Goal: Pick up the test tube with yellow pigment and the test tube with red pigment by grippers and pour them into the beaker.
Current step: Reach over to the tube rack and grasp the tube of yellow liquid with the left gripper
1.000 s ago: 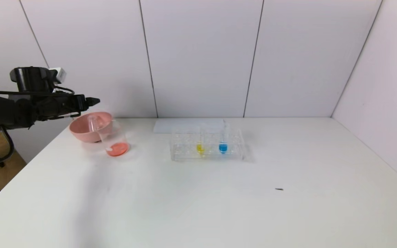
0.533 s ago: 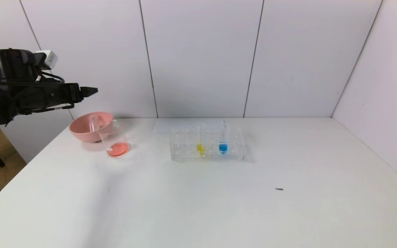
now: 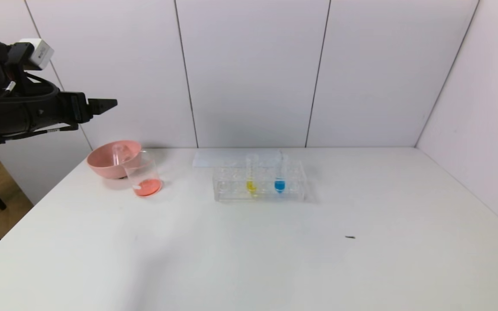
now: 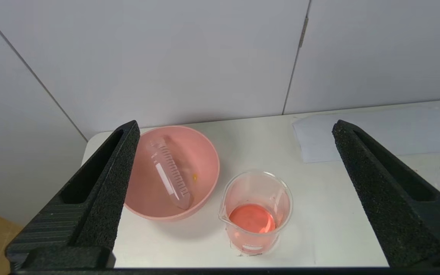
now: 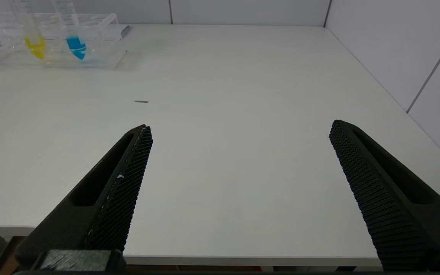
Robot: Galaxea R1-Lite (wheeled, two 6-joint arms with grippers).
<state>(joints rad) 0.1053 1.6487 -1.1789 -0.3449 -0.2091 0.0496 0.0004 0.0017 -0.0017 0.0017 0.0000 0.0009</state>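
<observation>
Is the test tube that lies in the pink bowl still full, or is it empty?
Empty, apart from a possible trace. The test tube lies tilted in the pink bowl, looking clear inside, while red liquid sits in the beaker.

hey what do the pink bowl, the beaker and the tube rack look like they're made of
Pink bowl: opaque matte pink, evenly coloured with soft sheen, probably plastic. Beaker: clear and glossy, red liquid visible through its wall, with a pouring lip; glass or clear plastic, can't tell which. Tube rack: transparent with flat panels and sharp edges, likely acrylic. The empty tube lying in the bowl is clear with printed graduations, probably plastic.
</observation>
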